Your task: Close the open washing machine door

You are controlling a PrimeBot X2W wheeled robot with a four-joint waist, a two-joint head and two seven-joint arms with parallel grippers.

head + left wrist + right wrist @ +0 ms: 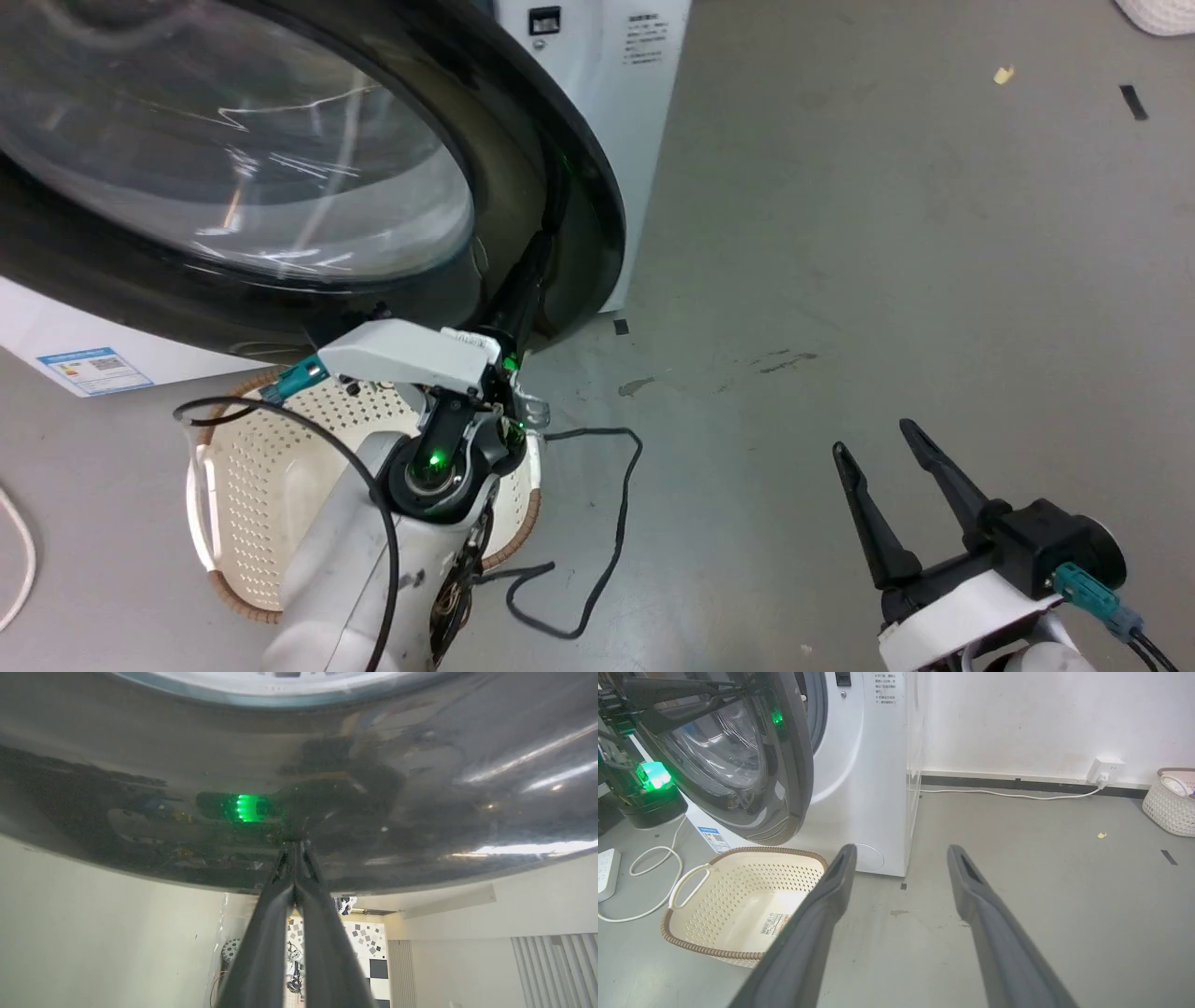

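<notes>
A grey concrete floor [840, 233] is stretching out to a white wall, and the washing machine [873, 765] is standing on it with its back near that wall. The washing machine door [784, 765] is hanging ajar, angled out from the white front, so a gap is showing between its black rim and the drum mouth.

The left gripper [294, 847] is reaching up to the door with its fingers pressed together on nothing, tips touching the glossy black ring to the right of the glass window. Holding them together probably makes one stiff point for pushing, and the outer ring likely gives more leverage than the glass.

The right gripper [873, 437] is hovering low over the floor, well apart from the machine, with its fingers spread and nothing between them. It appears to be idling clear of the door's swing.

A cream perforated basket [766, 850] is sitting just below the door, carrying a printed label on its bottom and no laundry. A second basket [1169, 807] is sitting by the wall; its contents cannot be told.
</notes>
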